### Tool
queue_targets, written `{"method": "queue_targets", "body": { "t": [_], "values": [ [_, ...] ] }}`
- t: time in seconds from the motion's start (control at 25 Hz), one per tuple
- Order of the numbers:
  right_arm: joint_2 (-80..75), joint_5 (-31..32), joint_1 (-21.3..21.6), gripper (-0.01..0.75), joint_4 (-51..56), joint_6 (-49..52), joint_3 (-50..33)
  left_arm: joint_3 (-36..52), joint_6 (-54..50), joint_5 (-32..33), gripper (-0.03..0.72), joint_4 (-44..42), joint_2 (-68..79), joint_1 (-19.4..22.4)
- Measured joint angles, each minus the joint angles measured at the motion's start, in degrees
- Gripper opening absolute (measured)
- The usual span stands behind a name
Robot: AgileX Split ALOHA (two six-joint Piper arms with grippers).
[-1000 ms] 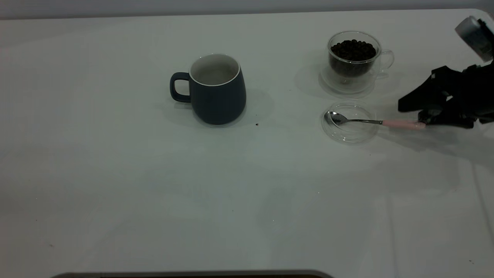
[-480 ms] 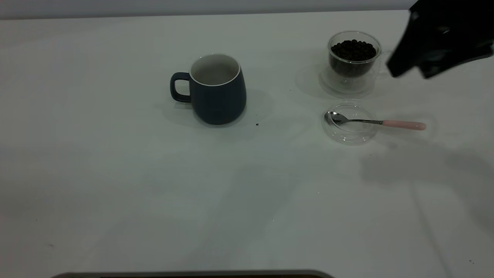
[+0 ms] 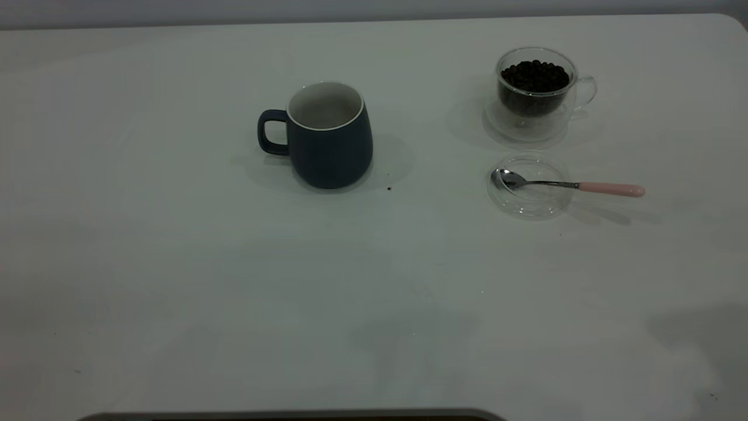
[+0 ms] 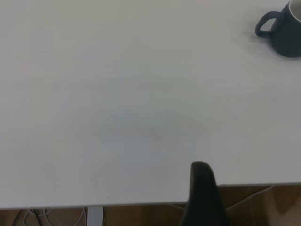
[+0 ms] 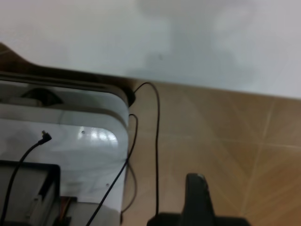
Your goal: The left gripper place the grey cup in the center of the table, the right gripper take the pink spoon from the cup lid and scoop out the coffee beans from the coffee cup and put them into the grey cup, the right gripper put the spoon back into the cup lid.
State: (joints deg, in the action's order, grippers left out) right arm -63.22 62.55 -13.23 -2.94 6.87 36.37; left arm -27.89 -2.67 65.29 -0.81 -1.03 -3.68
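Note:
The grey cup stands upright near the table's middle, handle to the left; it also shows in the left wrist view. The glass coffee cup, full of dark beans, stands at the back right. In front of it lies the clear cup lid. The pink spoon rests with its bowl in the lid and its pink handle pointing right. Neither gripper shows in the exterior view. My left gripper hangs over the table's edge, far from the cup. My right gripper is off the table, above the floor.
A small dark speck lies just right of the grey cup. In the right wrist view, a white box with black cables stands on the wooden floor beside the table's edge.
My right gripper was at the spoon's pink handle, then rose and moved away toward the front, out of the exterior view. The spoon stayed lying in the lid.

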Motion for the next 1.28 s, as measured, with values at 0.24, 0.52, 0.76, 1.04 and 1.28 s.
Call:
{"method": "queue_targets", "body": {
  "t": [0.24, 0.52, 0.76, 1.04, 1.28],
  "values": [
    [14.18, -0.98, 9.54, 0.577, 5.44, -8.61, -8.45, 0.0, 0.17, 0.0, 0.569, 0.0, 0.0, 0.0],
    [32.59, -0.3, 10.52, 0.577, 8.06, -9.89, -9.42, 0.0, 0.12, 0.0, 0.569, 0.0, 0.0, 0.0],
    [46.21, 0.64, 10.56, 0.577, 8.08, -10.0, -9.42, 0.0, 0.12, 0.0, 0.569, 0.0, 0.0, 0.0],
    [60.88, 1.72, 10.56, 0.577, 8.13, -10.07, -9.42, 0.0, 0.12, 0.0, 0.569, 0.0, 0.0, 0.0],
    [61.3, 1.93, 10.56, 0.577, 8.28, -10.13, -9.42, 0.0, 0.06, 0.0, 0.569, 0.0, 0.0, 0.0]
  ]
}}
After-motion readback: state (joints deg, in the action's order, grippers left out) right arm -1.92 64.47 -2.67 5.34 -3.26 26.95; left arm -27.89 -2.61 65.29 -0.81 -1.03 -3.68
